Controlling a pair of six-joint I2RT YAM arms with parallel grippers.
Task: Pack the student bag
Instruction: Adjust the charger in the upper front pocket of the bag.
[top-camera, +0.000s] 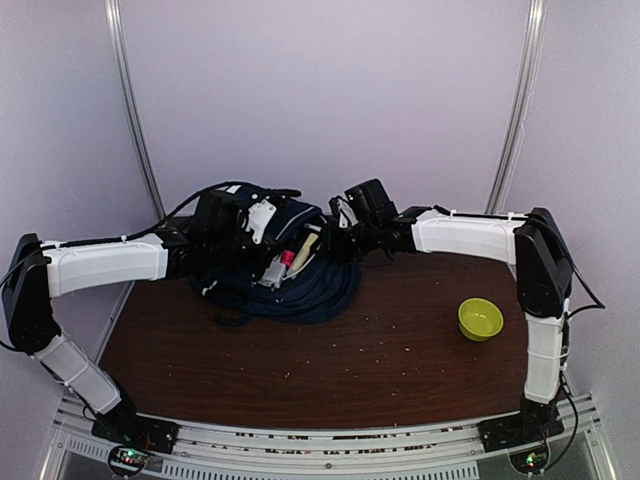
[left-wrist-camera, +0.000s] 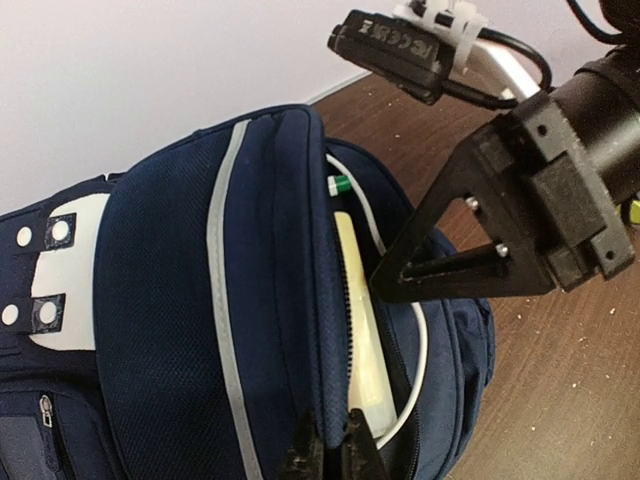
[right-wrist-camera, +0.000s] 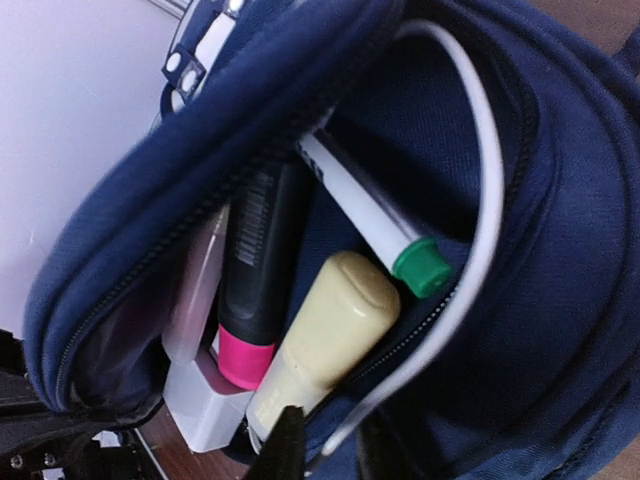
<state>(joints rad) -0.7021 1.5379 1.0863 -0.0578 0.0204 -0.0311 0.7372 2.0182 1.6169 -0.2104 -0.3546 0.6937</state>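
The student bag (top-camera: 310, 290) is the big dark blue thing lying on the far part of the brown table (top-camera: 380, 370). Both of my arms reach to it, one from each side. My left gripper (left-wrist-camera: 325, 458) is pressed together on the bag's blue cloth, right at the edge of the open pocket, so it is pinching the bag. My right gripper (right-wrist-camera: 330, 452) is at the other edge of that same opening. Its two fingers have a small gap, and a loose white cable (right-wrist-camera: 488, 200) runs down into that gap. The view there is dark and cut off, so I cannot tell if those fingers are squeezing the edge or only sitting around it. Inside the bag's pocket I see a white pen with a green cap (right-wrist-camera: 425, 268), a black marker with a pink end (right-wrist-camera: 250, 300), a pale yellow stick (right-wrist-camera: 325, 335) and a white block (right-wrist-camera: 205, 405). The pen is nearest the white cable, the marker is by the pocket's other wall, and the yellow stick is between them. A white patch (left-wrist-camera: 65, 290) sits on the outside of the bag near its top. A small yellow-green bowl (top-camera: 480, 318) stands on the table well apart from the bag, on my right side.
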